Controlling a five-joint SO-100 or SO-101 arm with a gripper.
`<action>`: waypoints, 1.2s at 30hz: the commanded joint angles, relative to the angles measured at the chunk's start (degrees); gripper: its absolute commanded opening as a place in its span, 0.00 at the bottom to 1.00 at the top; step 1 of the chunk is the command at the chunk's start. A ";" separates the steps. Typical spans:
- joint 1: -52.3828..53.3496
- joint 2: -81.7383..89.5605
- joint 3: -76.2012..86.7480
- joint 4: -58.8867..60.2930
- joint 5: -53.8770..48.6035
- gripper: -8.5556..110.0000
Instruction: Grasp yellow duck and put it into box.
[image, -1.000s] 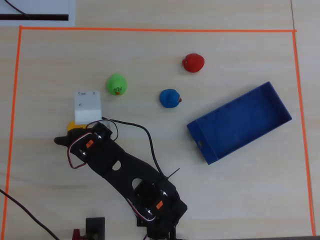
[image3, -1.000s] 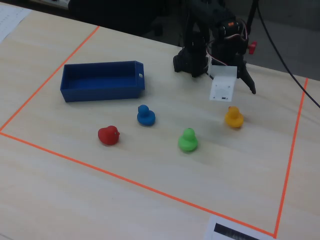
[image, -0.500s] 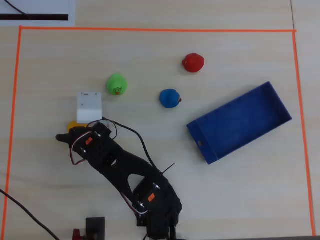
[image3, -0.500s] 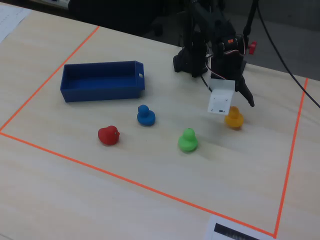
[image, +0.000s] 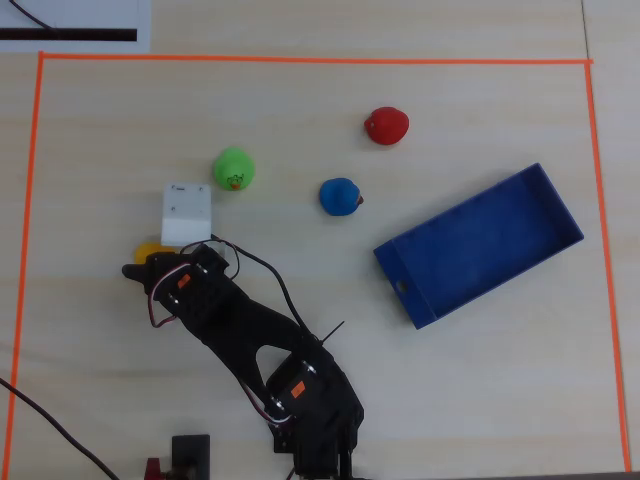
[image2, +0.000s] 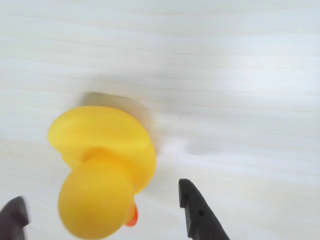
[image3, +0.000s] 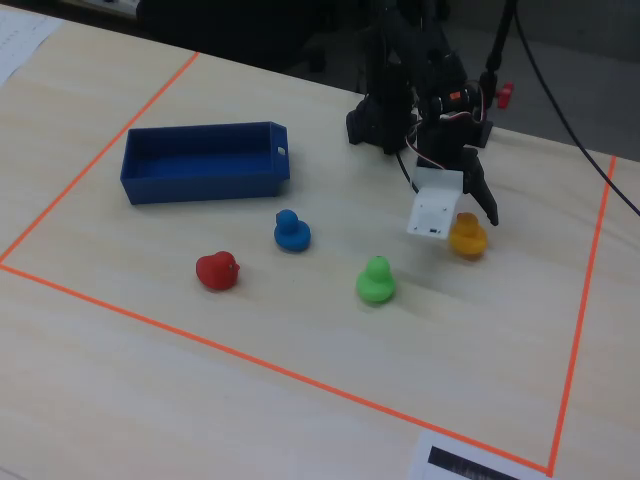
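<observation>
The yellow duck (image2: 102, 165) stands on the pale wooden table, its head and orange beak nearest the wrist camera. My gripper (image2: 100, 192) is open, one black finger (image2: 197, 215) on each side of the duck and neither touching it. In the overhead view the duck (image: 148, 250) peeks out at the left beside my gripper (image: 150, 262). In the fixed view it (image3: 467, 238) sits just under my gripper (image3: 472, 222). The blue box (image: 480, 245) lies open and empty at the right of the overhead view, far from the duck; it also shows in the fixed view (image3: 200, 185).
A green duck (image: 233, 168), a blue duck (image: 340, 196) and a red duck (image: 386, 126) stand between my gripper and the box. Orange tape (image: 300, 60) frames the work area. The arm's base (image: 310, 420) is at the bottom edge.
</observation>
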 joint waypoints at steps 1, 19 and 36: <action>-0.18 0.18 0.18 -1.76 0.44 0.35; -1.49 3.60 1.67 -1.41 3.52 0.07; 51.24 25.40 -36.91 33.57 -24.70 0.07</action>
